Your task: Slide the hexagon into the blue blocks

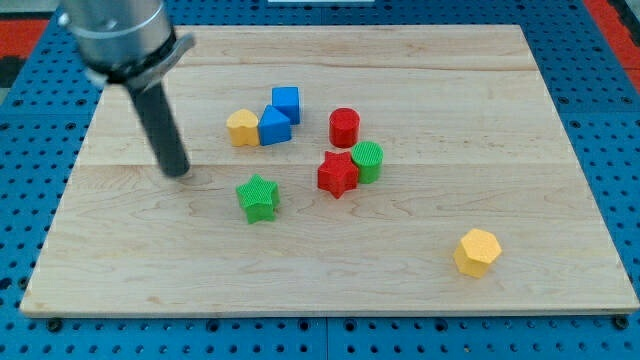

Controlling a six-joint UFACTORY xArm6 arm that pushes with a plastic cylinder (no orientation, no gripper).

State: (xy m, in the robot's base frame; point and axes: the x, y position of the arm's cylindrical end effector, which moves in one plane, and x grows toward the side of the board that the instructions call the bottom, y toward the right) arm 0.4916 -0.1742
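Observation:
A yellow hexagon (477, 251) lies alone near the view's bottom right. Two blue blocks sit at upper centre: a blue cube (286, 102) and a second blue block (275, 127) touching it below left. My tip (178, 172) rests on the board well left of the blue blocks and far from the hexagon, at the view's left.
A yellow block (242, 128) touches the lower blue block on its left. A red cylinder (344, 127), a red star (337, 174) and a green cylinder (367, 160) cluster right of centre. A green star (259, 197) lies below the blue blocks. The wooden board (560, 120) ends at blue pegboard.

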